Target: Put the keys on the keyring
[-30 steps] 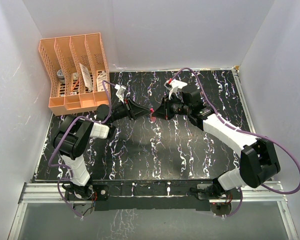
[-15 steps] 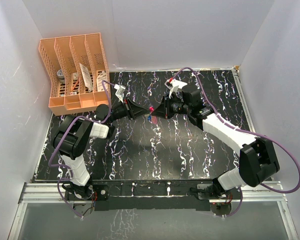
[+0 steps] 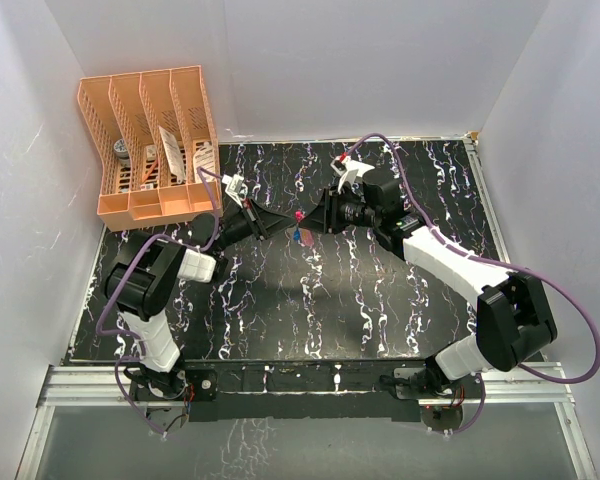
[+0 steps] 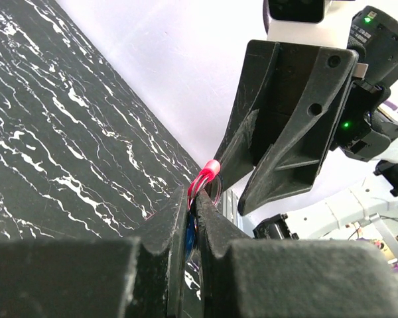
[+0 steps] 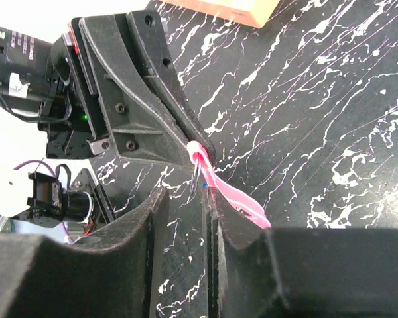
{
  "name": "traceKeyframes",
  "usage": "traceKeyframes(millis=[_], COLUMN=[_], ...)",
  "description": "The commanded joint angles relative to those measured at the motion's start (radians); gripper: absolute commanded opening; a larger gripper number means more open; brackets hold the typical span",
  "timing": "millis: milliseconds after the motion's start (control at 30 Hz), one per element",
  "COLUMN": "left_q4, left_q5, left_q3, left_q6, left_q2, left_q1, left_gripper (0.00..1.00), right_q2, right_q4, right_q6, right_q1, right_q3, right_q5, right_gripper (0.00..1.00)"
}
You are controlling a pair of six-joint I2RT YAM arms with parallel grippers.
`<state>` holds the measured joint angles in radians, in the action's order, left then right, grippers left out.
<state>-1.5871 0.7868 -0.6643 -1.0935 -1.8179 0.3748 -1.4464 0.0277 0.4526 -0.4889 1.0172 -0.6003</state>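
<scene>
Left gripper (image 4: 194, 211) is clamped shut on the keys (image 4: 203, 176), with the pink end and keyring (image 5: 196, 177) sticking out past its tips, above mid-desk (image 3: 310, 300). Right gripper (image 5: 184, 199) sits just beyond, jaws parted, gripping nothing, tips beside the ring. Suggest holding left rigid, re-pinching the ring squarely, threading slowly.

Slim pink key (image 5: 233, 194) juts at a slant from the closed tips of the left gripper (image 4: 194, 211), held aloft, its rounded end poking just past the fingertips. A thin wire keyring (image 5: 196, 177) hangs at that end. The blue key (image 4: 189, 233) hangs beside the pink one, below the tips of the same jaws
</scene>
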Motion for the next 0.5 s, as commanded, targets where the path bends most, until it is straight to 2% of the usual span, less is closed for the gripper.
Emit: traceKeyframes(millis=[0,233,467], left_q4=[-0.147,-0.070,0.049], left_q5=[-0.091,-0.245,-0.435], left_q3=[0.038,0.087,0.144], left_q6=[-0.031,-0.088,-0.153], left_q2=[0.076,0.144,0.240], left_q1=[0.001,0.003,0.008], left_gripper=[0.00,0.00,0.00], right_q2=[0.047,0.066,0.113], right_q4=[0.081,0.111,0.251], right_q6=[0.014,0.039,0.114], right_q1=[0.003,0.005,0.004], right_q3=[-0.001,-0.029,-0.114], right_q5=[0.060,0.102,0.161], right_gripper=[0.28,0.30,0.29])
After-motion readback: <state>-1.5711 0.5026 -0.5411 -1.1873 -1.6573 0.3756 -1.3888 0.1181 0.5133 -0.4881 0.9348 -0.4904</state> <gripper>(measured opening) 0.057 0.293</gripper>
